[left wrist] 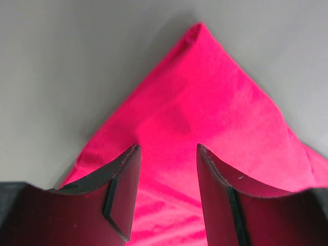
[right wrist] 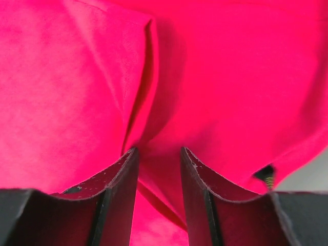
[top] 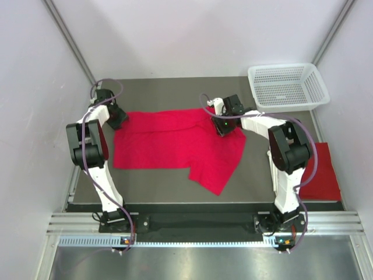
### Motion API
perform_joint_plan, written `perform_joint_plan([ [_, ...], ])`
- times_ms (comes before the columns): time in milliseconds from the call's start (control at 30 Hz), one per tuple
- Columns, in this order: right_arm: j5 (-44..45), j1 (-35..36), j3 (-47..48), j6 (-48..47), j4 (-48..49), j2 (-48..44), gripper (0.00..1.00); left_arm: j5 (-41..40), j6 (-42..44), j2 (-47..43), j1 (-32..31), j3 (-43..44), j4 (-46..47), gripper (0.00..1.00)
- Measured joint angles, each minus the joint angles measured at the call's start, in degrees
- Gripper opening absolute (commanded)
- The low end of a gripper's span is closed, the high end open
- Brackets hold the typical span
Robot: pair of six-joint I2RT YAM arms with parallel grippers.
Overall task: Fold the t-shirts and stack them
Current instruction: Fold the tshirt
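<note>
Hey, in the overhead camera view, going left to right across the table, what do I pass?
Left end effector → spread red t-shirt → white basket → folded red t-shirt.

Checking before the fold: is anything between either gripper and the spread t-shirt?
Nothing visible. The left gripper is at the spread t-shirt's corner, the right gripper over its cloth; the white basket stands apart at the far right.
</note>
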Motion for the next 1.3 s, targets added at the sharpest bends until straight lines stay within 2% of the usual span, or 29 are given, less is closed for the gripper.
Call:
perform_joint_plan([
  [367, 1.8, 4.0, -8.7, -0.5, -1.4, -8.1, 0.36, -1.9, 1.4, -7.7, -6.3, -2.3, -3.7, 0.53],
  [500, 4.7, 4.5, -8.8, 1.2, -0.7, -11.5, 0.39, -1.4, 1.7, -9.7, -7.7, -2.7, -3.6, 0.53],
  [667, 13.4, 3.1, -6.6, 9.9, -0.7, -11.9, 0.38, 2.1, 2.1, -9.7, -7.9, -4.3, -2.4, 0.53],
  [733, 17.0, 2.1, -4.6, 14.3, -1.7, -11.5, 0.34, 2.3, 2.3, -8.7, -7.9, -3.9, -2.5, 0.52],
  [833, 20.2, 0.0, -2.2, 22.7, -2.9, -10.8, 0.28, 3.5, 2.4, -5.0, -7.9, -1.2, -3.1, 0.46],
  [967, 21.3, -2.5, -1.9, 33.3, -5.7, -10.6, 0.26, 9.2, 2.6, -3.4, -9.1, -2.2, -1.9, 0.50],
  [1100, 21.0, -3.4, -2.1, 40.1, -7.4, -10.5, 0.26, 13.7, 2.1, -5.2, -16.2, -6.0, 2.8, 0.52],
  [1300, 19.6, -3.4, -7.4, 48.3, -6.1, -10.5, 0.25, 20.9, -2.0, -7.1, -31.1, -11.7, 14.7, 0.53],
])
